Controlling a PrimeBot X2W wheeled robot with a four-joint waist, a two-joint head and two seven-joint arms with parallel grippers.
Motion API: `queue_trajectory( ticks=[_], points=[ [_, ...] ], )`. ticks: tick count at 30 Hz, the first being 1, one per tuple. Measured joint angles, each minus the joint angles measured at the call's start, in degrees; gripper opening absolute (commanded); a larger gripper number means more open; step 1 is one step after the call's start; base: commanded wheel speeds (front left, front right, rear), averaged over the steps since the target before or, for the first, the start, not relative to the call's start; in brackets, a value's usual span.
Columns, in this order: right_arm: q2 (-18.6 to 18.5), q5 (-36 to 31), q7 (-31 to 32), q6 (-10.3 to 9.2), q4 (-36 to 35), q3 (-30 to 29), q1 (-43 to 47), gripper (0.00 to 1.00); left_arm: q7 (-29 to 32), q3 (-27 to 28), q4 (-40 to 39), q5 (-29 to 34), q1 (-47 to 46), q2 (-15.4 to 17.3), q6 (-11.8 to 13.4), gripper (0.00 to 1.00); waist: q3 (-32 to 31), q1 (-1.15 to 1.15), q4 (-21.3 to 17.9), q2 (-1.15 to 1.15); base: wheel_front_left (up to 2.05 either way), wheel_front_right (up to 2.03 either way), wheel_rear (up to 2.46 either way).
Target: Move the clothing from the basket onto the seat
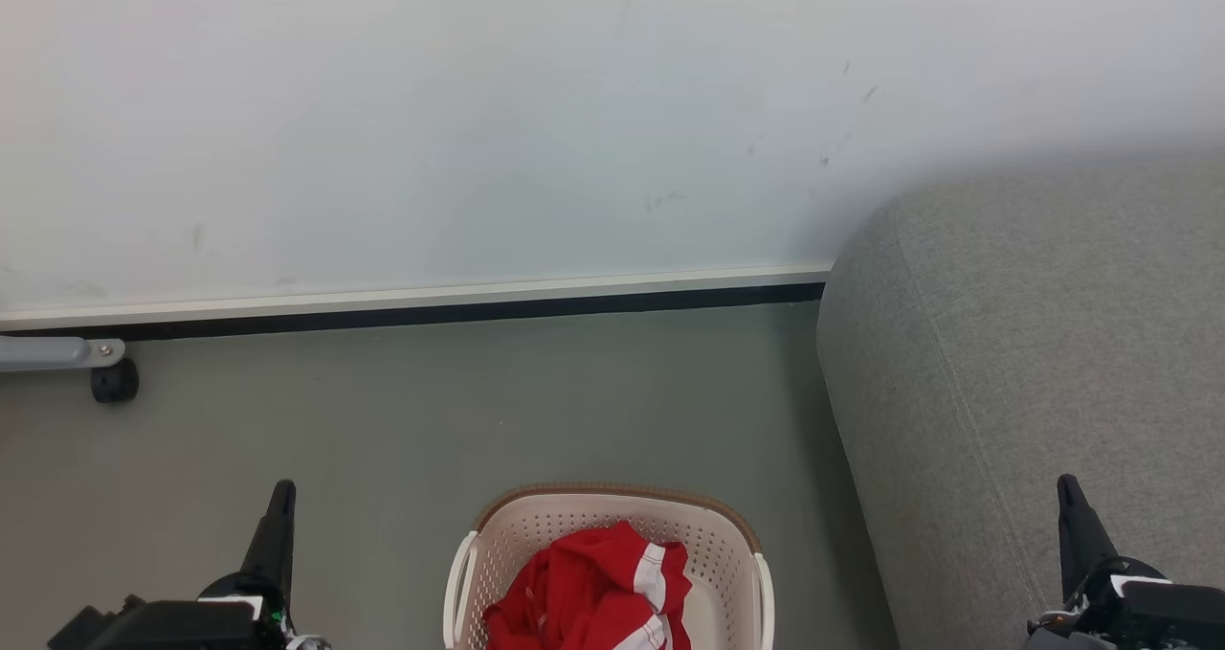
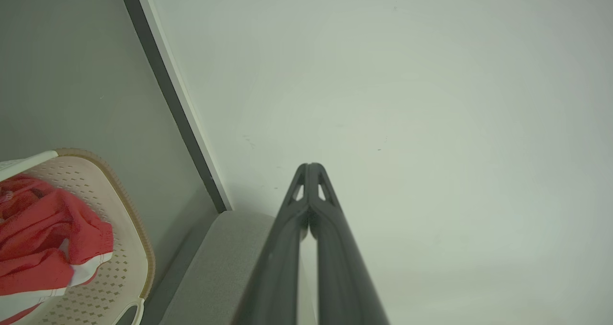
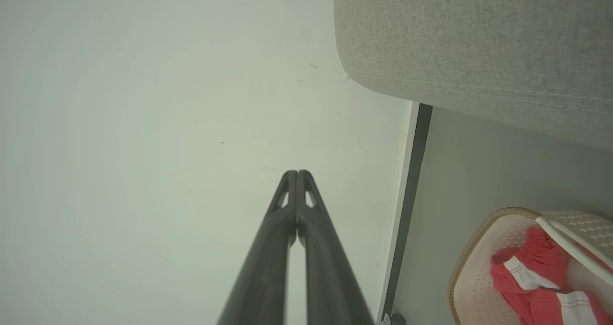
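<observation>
Pale white wall [image 1: 478, 104] with faint dark scuff marks [image 1: 846, 114], white skirting strip [image 1: 412, 296] along its foot, thin black band [image 1: 412, 317] beneath, grey-green floor [image 1: 478, 401], grey metal bar [image 1: 48, 352] at far left, small black caster wheel [image 1: 114, 382] under it

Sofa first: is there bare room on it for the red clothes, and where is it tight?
The sofa is bare from its rounded edge to the right gripper. The floor between skirting, sofa and basket is open too. Crowded: the basket, half filled by the clothing.
</observation>
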Motion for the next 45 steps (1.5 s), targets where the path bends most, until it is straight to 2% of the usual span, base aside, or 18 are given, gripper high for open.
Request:
queue_trajectory(
  ticks=[34,35,36,37,45],
  points=[
    [0.00,0.00,0.00,0.00,0.00,0.00,0.00,0.00,0.00,0.00,0.00,0.00,0.00,0.00,0.00,0.00,0.00,0.00,0.00,0.00,0.00,0.00,0.00],
    [0.00,0.00,0.00,0.00,0.00,0.00,0.00,0.98,0.00,0.00,0.00,0.00,0.00,0.00,0.00,1.00,0.00,0.00,0.00,0.00,0.00,0.00,0.00],
    [0.05,-0.01,-0.01,0.00,0.33,0.05,0.13,0.00,0.00,-0.05,0.31,0.00,0.16,-0.04,0.02,0.00,0.00,0.00,0.00,0.00,0.00,0.00,0.00],
    [0.20,-0.01,-0.01,-0.01,0.92,0.10,0.47,1.00,-0.01,-0.12,0.92,0.00,0.55,-0.16,0.07,1.00,0.00,0.00,0.00,0.00,0.00,0.00,0.00],
    [0.74,-0.24,-0.92,-0.07,1.75,0.42,2.30,1.00,-1.15,-2.10,1.86,-0.09,2.33,-0.56,0.09,1.00,-0.01,0.00,-0.02,0.00,0.00,0.00,0.00]
  ],
)
